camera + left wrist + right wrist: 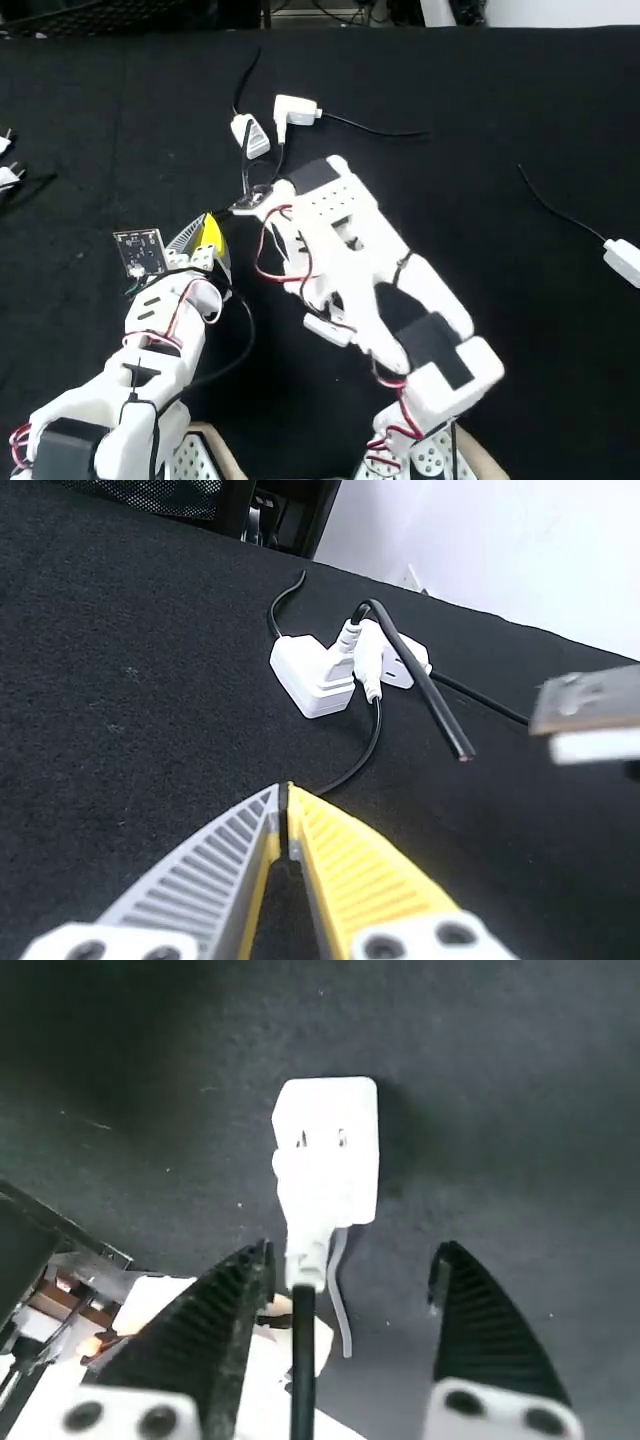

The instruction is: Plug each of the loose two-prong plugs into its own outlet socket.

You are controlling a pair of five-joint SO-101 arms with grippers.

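Two white outlet sockets lie at the table's far middle. The nearer socket point(250, 135) point(313, 676) point(327, 1145) has a white two-prong plug point(306, 1205) point(346, 643) seated in it, with a black cable point(301, 1360) trailing off. The farther socket point(295, 110) point(403, 660) lies just behind. My right gripper point(355, 1250) point(250, 200) is open, its black fingers straddling that cable just short of the plug. My left gripper point(283, 792) point(212, 228), grey and yellow, is shut a little nearer and to the left, tips at a thin black lead point(350, 765).
A loose white outlet socket with a black cable lies at the right edge. Small white plugs point(8, 175) sit at the left edge. A stiff black cable end point(440, 715) sticks out beside the sockets. The two arms stand close together.
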